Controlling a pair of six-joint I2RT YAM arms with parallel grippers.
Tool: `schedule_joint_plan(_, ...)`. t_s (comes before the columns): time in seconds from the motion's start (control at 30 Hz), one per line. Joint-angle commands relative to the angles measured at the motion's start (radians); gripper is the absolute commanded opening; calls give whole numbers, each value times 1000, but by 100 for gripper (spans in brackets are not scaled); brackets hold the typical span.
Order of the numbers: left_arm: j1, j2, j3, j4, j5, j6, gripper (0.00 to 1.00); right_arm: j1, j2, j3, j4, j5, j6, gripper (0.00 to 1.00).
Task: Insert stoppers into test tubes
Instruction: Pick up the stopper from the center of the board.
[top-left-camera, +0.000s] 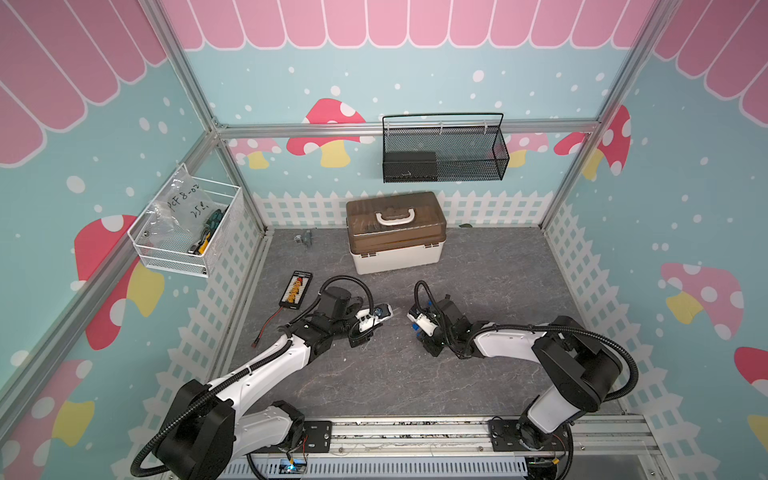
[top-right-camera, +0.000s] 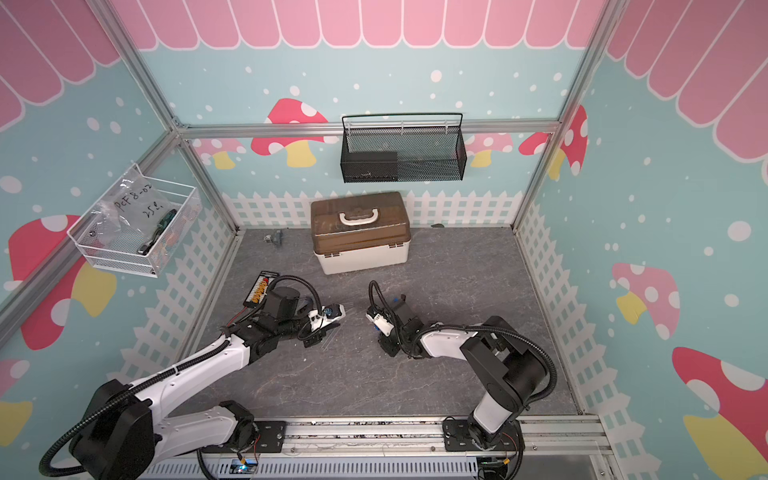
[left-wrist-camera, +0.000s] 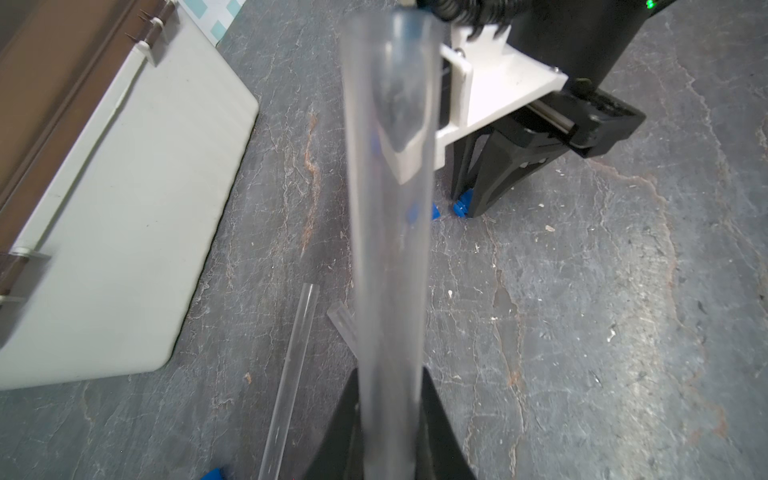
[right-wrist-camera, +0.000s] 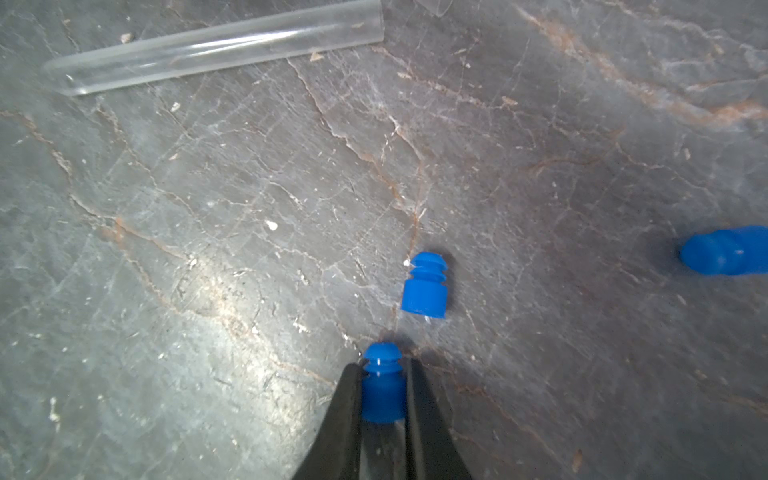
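At the middle of the grey table (top-left-camera: 478, 374), my right gripper (right-wrist-camera: 382, 370) is clenched on a blue stopper (right-wrist-camera: 382, 395). Both black fingers press on its sides, and its ribbed end sticks out past the tips, low over the table. A second stopper (right-wrist-camera: 424, 286) lies on the table near the tips, and a third stopper (right-wrist-camera: 725, 250) lies well apart from both. A loose test tube (right-wrist-camera: 216, 45) lies flat on the table, also well apart from the stoppers.

To the left, my left gripper (left-wrist-camera: 390, 374) is grasping the held test tube (left-wrist-camera: 388, 208), which reaches out toward my right arm. Beside this gripper another clear tube (left-wrist-camera: 293, 374) lies on the table. At the far side stands a white storage box (top-left-camera: 397, 249) with a brown lid.
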Motion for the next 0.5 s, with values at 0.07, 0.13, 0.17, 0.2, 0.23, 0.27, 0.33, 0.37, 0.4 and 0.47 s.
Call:
schedule_joint_plan(0.07, 1, -3, -3, -9, 5, 17, 4, 6, -37, -22, -58, -3, -22, 14)
schedule_joint_plan(0.13, 1, -9, -6, -5, 3, 20, 4, 6, -70, -22, -71, -12, -18, 14)
schedule_joint_plan(0.17, 3, -13, -10, 1, 3, 22, 4, 6, -89, -23, -81, -14, -13, 13)
schedule_joint_plan(0.2, 1, -17, -16, 11, 3, 24, 4, 6, -112, -26, -95, -18, -8, 13)
schedule_joint_plan(0.23, 1, -22, -21, 21, 3, 29, 4, 7, -132, -28, -108, -27, -5, 12)
schedule_joint_plan(0.27, 1, -27, -25, 29, 1, 34, 4, 7, -156, -29, -128, -35, -5, 12)
schedule_joint_plan(0.33, 0, -36, -31, 44, 2, 50, 4, 7, -212, -29, -175, -48, -10, 12)
schedule_joint_plan(0.37, -2, -43, -32, 50, 0, 63, 4, 7, -245, -28, -200, -57, -16, 12)
schedule_joint_plan(0.4, -2, -51, -37, 56, -3, 77, 3, 7, -280, -26, -225, -70, -26, 12)
schedule_joint_plan(0.47, -6, -66, -47, 72, -10, 107, 2, 8, -341, -9, -276, -106, -50, 12)
